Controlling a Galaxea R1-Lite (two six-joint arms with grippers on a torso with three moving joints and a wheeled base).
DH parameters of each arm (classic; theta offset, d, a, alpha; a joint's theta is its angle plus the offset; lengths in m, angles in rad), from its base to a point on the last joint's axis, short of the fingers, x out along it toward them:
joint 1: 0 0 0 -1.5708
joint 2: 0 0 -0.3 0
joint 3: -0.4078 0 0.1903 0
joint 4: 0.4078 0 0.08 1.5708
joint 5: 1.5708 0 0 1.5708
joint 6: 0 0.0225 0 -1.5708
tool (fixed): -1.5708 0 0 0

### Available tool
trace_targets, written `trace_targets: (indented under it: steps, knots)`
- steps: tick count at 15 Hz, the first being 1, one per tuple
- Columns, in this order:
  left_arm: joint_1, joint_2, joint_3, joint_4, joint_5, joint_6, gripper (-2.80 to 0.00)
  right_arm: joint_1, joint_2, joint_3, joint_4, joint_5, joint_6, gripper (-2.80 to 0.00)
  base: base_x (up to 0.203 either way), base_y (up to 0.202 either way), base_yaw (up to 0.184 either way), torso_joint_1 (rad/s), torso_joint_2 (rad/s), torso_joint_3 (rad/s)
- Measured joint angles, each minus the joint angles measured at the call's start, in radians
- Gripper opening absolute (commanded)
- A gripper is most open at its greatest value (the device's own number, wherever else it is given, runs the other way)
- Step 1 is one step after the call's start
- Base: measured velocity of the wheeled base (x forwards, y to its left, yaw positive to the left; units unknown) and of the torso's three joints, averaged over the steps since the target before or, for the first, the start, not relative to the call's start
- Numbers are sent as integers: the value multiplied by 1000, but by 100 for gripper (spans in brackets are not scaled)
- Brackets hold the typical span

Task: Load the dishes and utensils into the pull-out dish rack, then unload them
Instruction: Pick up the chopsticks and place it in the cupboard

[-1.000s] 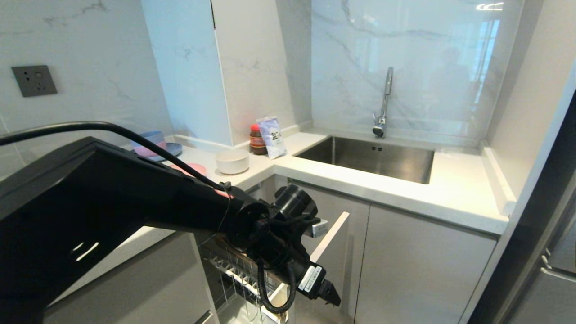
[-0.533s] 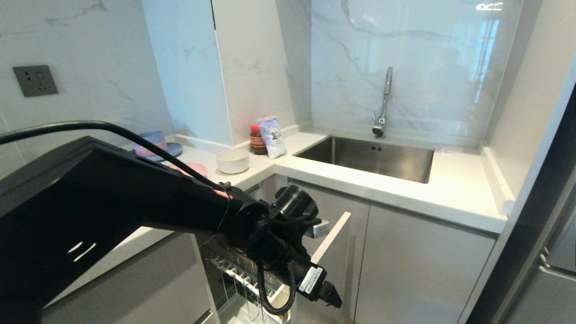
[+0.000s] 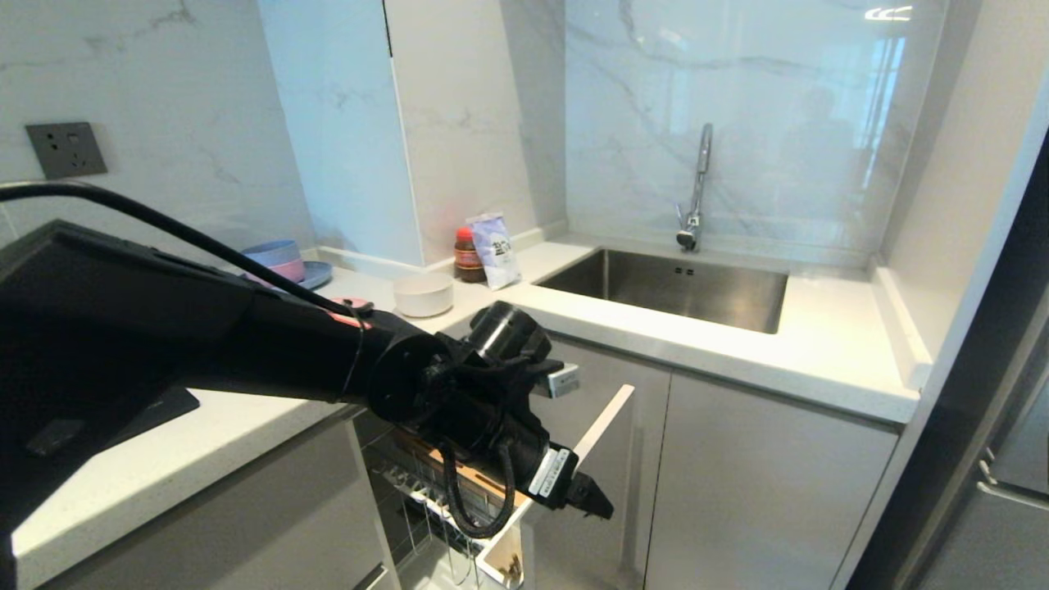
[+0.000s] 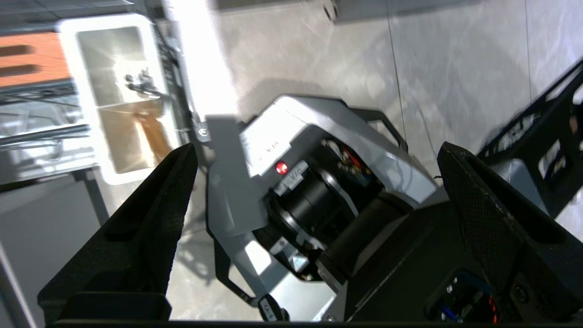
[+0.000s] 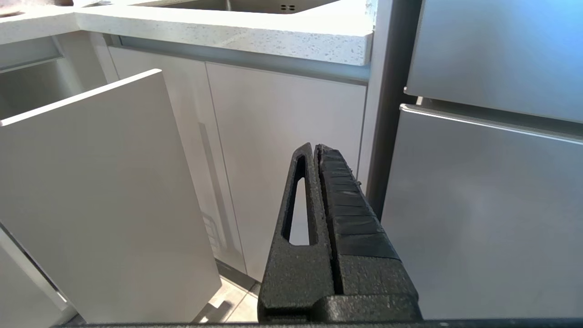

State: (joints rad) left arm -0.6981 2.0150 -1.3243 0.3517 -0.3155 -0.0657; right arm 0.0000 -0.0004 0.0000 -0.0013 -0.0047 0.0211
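The left gripper (image 3: 592, 496) hangs over the outer end of the pull-out dish rack (image 3: 459, 492), a chrome wire basket with a grey front panel drawn out from under the white stone counter (image 3: 737, 344). Its black fingers (image 4: 155, 218) stand wide apart, as far as they go, and have hold of nothing. In the left wrist view they straddle the robot's own grey base and the pale floor, with the rack's white rectangular cutlery cup (image 4: 119, 98) just beyond one fingertip; something small and dark lies in that cup, too blurred to name. Beside the cup runs the rack's slotted light-wood strip (image 4: 27, 59).

The off-white round bowl (image 3: 423, 293) sits on the counter behind the left arm, well apart from the gripper. Only a sliver of the flat pink plate (image 3: 361, 306) shows past the arm, near the bowl. Farther back, stacked blue and pink bowls (image 3: 277, 259) stand on a blue plate (image 3: 318, 274).

The right gripper (image 5: 317, 157) is low before the grey cabinet doors (image 5: 282, 150), beside the rack's front panel, its two fingers pressed together on nothing.
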Motion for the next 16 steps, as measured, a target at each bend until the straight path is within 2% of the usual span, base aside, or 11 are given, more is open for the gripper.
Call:
trace_targets:
  steps: [3, 4, 9, 16]
  knots:
    - [37, -53, -1, -3, 5, 4, 0, 0, 0, 0, 0, 0, 0, -280, 0, 0, 0, 0, 0, 0]
    - [50, -76, 0, -13, 10, 3, -280, 0, 0, 0, 0, 0, 0, -280, 0, 0, 0, 0, 0, 0]
    - [97, -210, 7, -55, 115, 4, -280, 0, 0, 0, 0, 0, 0, -280, 0, 0, 0, 0, 0, 0]
    - [144, -401, 6, -64, 207, 4, -280, 0, 0, 0, 0, 0, 0, -280, 0, 0, 0, 0, 0, 0]
